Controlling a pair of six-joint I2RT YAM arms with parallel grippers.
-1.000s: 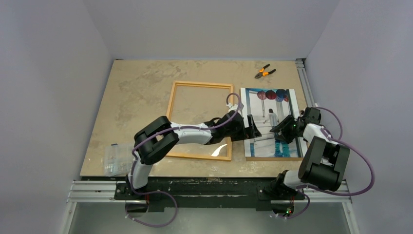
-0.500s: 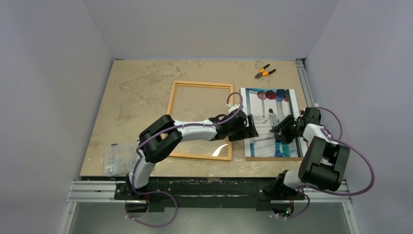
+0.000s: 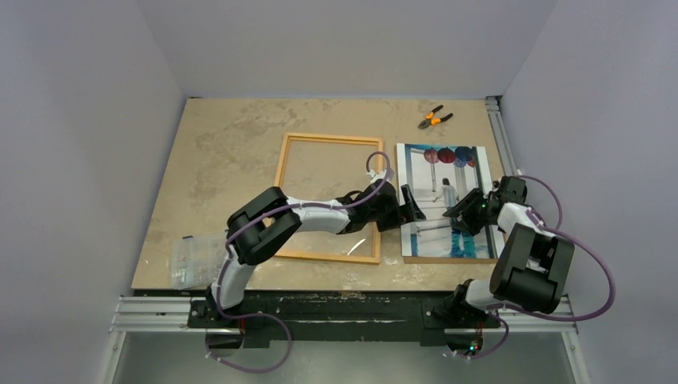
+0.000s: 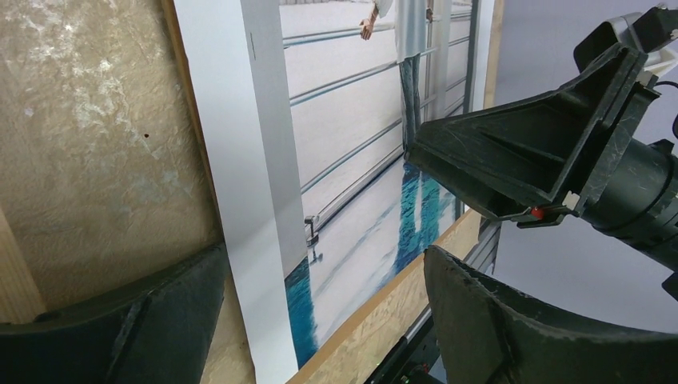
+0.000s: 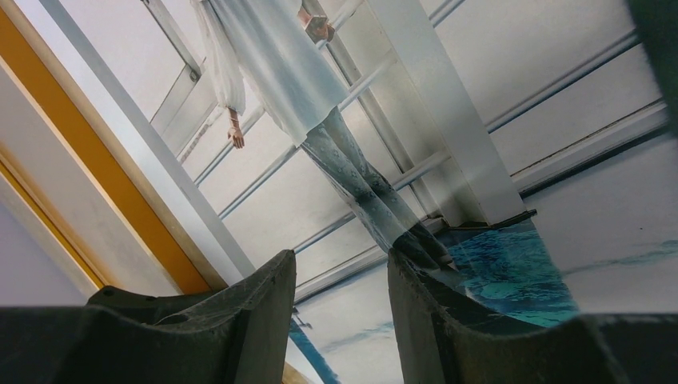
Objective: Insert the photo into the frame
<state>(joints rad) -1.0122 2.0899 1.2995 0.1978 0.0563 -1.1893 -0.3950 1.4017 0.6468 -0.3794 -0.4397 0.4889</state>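
The photo lies flat on a brown backing board, to the right of the orange frame. My left gripper is open and low at the photo's left edge. In the left wrist view its jaws straddle that edge of the photo and hold nothing. My right gripper is over the photo's right half. In the right wrist view it is open a little, tips close to the print, with nothing between them.
Orange-handled pliers lie at the back right. A clear plastic bag sits at the front left. A metal rail runs along the right table edge. The frame's orange border shows beyond the photo in the right wrist view.
My left gripper has shifted slightly back and left along the photo's left edge, and its elbow has moved right. The right arm has not moved, and the photo's back end has shifted slightly right.
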